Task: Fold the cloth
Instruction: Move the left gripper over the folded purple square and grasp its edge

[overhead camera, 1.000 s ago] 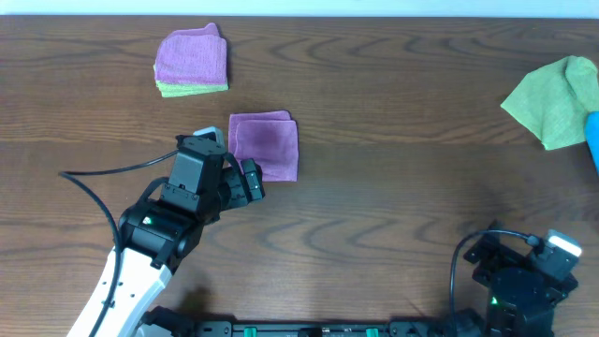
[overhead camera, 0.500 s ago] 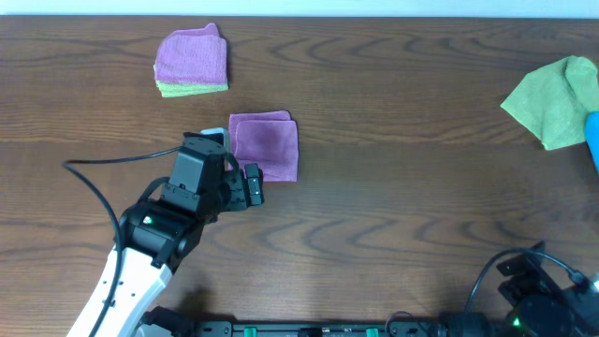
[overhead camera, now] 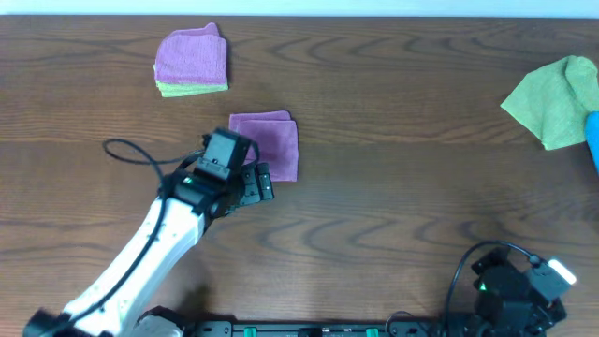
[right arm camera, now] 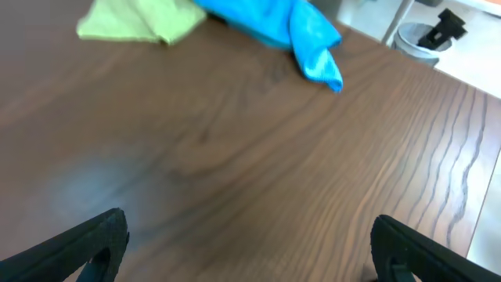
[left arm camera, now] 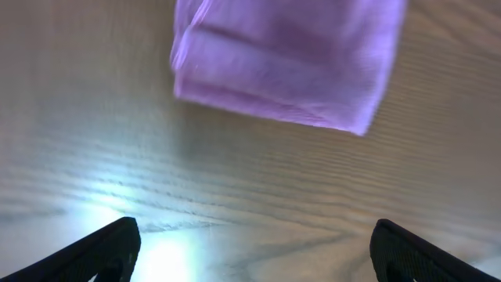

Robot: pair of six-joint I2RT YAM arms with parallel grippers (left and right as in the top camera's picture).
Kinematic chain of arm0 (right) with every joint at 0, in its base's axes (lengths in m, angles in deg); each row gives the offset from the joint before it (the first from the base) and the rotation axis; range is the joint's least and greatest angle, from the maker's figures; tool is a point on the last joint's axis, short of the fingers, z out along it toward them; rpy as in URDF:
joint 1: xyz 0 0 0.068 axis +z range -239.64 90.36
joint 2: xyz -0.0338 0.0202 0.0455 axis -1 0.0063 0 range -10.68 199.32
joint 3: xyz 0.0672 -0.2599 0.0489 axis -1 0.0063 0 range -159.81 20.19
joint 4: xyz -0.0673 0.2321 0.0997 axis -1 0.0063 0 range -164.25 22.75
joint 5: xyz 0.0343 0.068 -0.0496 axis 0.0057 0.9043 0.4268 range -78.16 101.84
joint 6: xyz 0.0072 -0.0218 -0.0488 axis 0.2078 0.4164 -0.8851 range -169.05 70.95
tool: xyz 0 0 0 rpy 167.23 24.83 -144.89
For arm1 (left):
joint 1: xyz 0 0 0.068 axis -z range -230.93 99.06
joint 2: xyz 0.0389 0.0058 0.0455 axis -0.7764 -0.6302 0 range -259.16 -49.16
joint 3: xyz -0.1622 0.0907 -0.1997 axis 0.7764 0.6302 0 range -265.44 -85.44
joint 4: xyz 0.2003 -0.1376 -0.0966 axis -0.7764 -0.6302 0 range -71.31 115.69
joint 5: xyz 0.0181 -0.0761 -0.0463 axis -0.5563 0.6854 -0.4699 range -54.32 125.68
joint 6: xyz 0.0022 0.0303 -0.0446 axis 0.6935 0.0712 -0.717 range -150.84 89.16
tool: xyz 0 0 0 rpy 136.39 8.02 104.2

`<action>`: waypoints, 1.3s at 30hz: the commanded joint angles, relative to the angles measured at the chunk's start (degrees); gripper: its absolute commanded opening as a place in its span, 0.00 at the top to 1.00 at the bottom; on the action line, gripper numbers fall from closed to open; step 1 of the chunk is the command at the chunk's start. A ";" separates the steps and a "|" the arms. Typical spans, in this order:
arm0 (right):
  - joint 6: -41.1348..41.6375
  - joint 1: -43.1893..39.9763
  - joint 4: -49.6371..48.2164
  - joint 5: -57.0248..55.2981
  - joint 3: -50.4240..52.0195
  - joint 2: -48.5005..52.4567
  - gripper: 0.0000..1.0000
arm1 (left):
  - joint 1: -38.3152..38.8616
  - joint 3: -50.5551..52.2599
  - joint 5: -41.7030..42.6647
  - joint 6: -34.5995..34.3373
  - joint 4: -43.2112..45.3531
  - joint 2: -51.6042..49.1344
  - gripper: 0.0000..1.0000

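Observation:
A folded purple cloth (overhead camera: 265, 142) lies flat on the wooden table left of centre; it fills the top of the left wrist view (left arm camera: 286, 59). My left gripper (overhead camera: 255, 184) is open and empty, just in front of the cloth's near left corner; its fingertips frame bare wood (left arm camera: 250, 251). My right gripper (overhead camera: 510, 285) is open and empty at the front right edge of the table, over bare wood (right arm camera: 246, 251).
A folded stack, purple on green (overhead camera: 191, 61), sits at the back left. A crumpled green cloth (overhead camera: 554, 99) and a blue cloth (overhead camera: 593, 140) lie at the far right; both show in the right wrist view (right arm camera: 137, 19) (right arm camera: 286, 27).
My left arm has lowered its gripper beside the cloth's near edge. The right arm has shifted at the table's front right edge.

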 commanded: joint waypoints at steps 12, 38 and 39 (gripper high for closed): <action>0.61 -0.37 0.04 -0.83 0.79 -0.48 0.01 | 12.41 -0.61 -18.71 -14.29 13.29 -7.52 0.05; 0.59 -0.37 0.04 -0.83 0.79 -0.48 0.01 | 13.38 -0.61 -19.43 -14.82 23.54 -7.08 0.05; 0.61 -0.37 0.04 -0.83 0.79 -0.48 0.01 | 13.53 -0.59 -19.50 -16.17 25.11 -7.08 0.05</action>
